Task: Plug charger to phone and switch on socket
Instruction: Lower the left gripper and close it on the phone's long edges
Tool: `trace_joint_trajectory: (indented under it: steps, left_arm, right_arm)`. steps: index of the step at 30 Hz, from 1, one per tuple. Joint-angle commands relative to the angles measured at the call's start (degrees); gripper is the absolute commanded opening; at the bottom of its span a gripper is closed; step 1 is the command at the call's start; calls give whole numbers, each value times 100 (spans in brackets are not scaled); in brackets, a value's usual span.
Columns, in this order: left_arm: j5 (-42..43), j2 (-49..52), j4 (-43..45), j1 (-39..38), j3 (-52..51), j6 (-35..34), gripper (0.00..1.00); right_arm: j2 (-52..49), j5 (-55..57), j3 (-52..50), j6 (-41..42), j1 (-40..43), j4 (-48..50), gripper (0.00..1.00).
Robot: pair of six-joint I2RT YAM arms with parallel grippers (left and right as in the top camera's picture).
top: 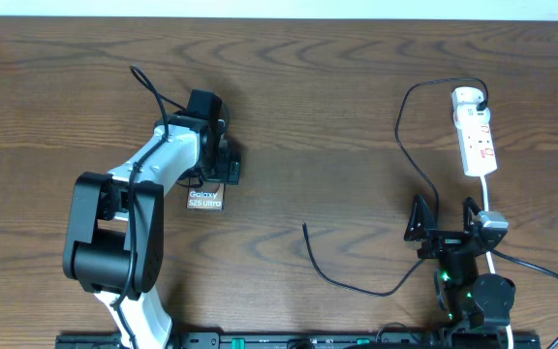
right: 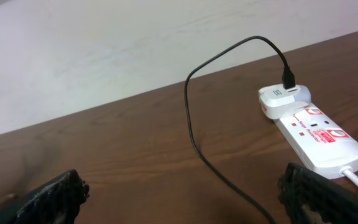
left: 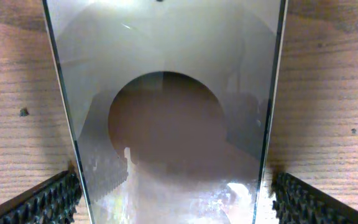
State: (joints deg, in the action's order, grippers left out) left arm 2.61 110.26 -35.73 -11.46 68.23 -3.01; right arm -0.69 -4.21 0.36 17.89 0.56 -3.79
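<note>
Left fingers (left: 48,198) stand spread wide either side of the phone (left: 166,93), which lies flat on the desk (top: 337,116); they grasp nothing. Midway lies the charger (top: 306,229) tip, loose. Right fingers (right: 48,196), also released, hover near the socket (top: 476,136). An uneven squeeze could skid the slick phone away from the plug.

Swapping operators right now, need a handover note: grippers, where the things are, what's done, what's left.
Left gripper: open, fingers either side of the phone, not clamped.
Right gripper: open, empty, by the cord end of the socket.
Charger: one end sits in the white adapter on the socket; its plug tip lies free on the table between the arms, apart from the phone.
Done: only the adapter end is in.
Left: tip into phone, switch on socket. Switch state unreadable.
</note>
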Motion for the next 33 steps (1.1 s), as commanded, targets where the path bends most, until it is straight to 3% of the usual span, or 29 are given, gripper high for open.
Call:
trace_joint_trajectory:
  steps: [1, 33]
  left_arm:
    - [-74, 98, -13, 2, -63, -28, 98]
    - [-72, 98, -17, 2, -63, -31, 98]
  right_arm:
    - [37, 22, -4, 50, -76, -28, 99]
    - [37, 22, -4, 50, -76, -28, 99]
